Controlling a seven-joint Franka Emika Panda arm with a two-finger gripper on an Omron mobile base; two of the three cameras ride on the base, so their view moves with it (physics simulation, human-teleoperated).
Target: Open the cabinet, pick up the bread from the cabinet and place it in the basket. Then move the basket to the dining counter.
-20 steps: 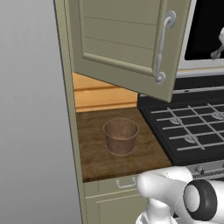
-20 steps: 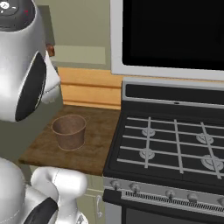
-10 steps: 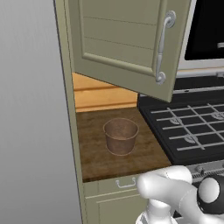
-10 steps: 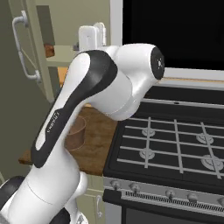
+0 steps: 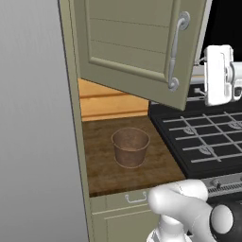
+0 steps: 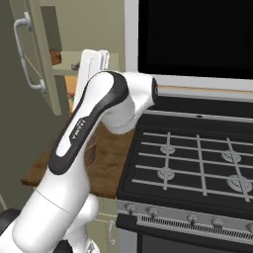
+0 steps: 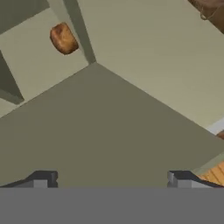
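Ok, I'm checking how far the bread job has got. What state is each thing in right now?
cabinet: door swung open.
bread: lying on the shelf inside the cabinet, not picked up.
basket: upright on the worktop, empty.
gripper: open, holding nothing, facing into the cabinet.
stove: burners bare, nothing on them.

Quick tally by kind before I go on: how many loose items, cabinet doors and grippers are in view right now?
Small brown rounded bread on the cabinet shelf: 1
Round brown woven basket on the dark wood worktop: 1
Pale olive panelled cabinet door, swung open: 1
Gripper, jaws wide apart, empty: 1
Total: 4
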